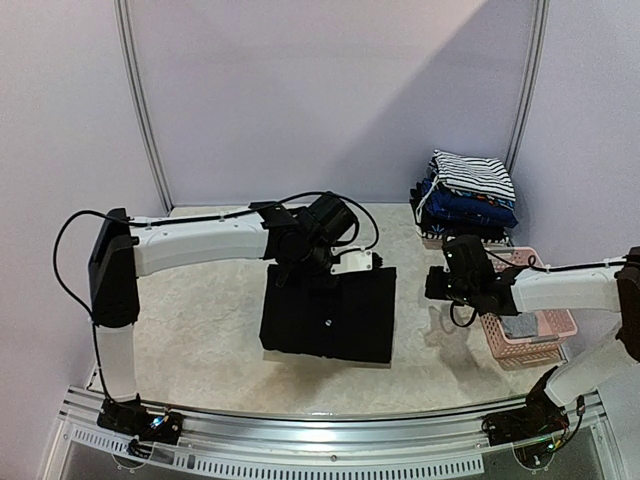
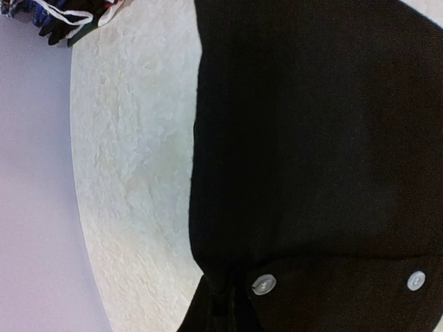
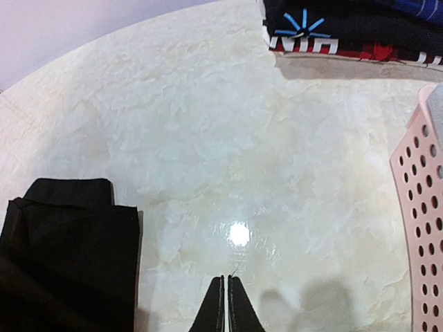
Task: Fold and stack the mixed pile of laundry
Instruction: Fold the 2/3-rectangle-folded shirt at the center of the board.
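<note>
Far edge of the folded plain black cloth garment (image 1: 345, 315) pinched by left gripper (image 1: 322, 270); right gripper (image 3: 227, 304) closed, empty. Advisable: keep edges aligned.

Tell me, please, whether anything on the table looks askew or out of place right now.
Nothing serious. The folded black garment has layers that are not flush at one corner, seen from the right wrist, and a white cord loops out of the side of the folded stack.
</note>
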`<state>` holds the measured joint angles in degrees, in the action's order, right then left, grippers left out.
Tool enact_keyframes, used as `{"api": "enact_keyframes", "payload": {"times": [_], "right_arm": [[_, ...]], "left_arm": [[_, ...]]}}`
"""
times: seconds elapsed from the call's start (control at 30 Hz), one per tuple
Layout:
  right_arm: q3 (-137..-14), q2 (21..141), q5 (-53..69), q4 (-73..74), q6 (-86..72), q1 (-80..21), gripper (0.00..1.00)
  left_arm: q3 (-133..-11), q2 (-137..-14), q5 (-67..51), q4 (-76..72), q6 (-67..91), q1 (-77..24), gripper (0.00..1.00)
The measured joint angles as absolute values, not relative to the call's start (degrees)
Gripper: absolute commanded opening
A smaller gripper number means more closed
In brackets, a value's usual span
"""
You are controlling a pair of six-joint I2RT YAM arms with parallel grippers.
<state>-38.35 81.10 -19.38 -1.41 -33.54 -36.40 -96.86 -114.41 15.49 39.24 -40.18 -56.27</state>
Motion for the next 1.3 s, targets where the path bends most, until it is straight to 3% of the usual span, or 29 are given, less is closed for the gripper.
{"api": "enact_keyframes", "payload": {"times": [0.8,0.87,0.97,1.07,1.17,1.3], "right_arm": [[-37.8,80.8,-18.7,-1.7,-33.6,-36.4,0.03],[-37.8,80.8,-18.3,-1.7,-33.6,-36.4,0.06],[-37.8,80.8,-17.3,-1.7,-33.6,-36.4,0.11],[-37.8,80.8,-15.8,-2.0,-33.4,-36.4,0.16],[-37.8,80.6,-13.5,-2.8,-32.8,-36.4,0.20],[-37.8,79.6,-9.3,-4.0,-31.8,-36.4,0.21]], "left_arm": [[-100.5,-127.4,13.7,30.7,-42.5,-49.7,0.01],[-100.5,-128.0,14.1,29.6,-42.5,-49.6,0.10],[-100.2,-128.4,15.4,27.2,-42.3,-49.5,0.44],[-98.1,-128.4,18.7,20.8,-40.9,-49.3,0.64],[-94.6,-128.3,22.9,14.2,-39.3,-49.1,0.76],[-89.6,-126.1,27.5,8.9,-35.9,-49.0,0.80]]}}
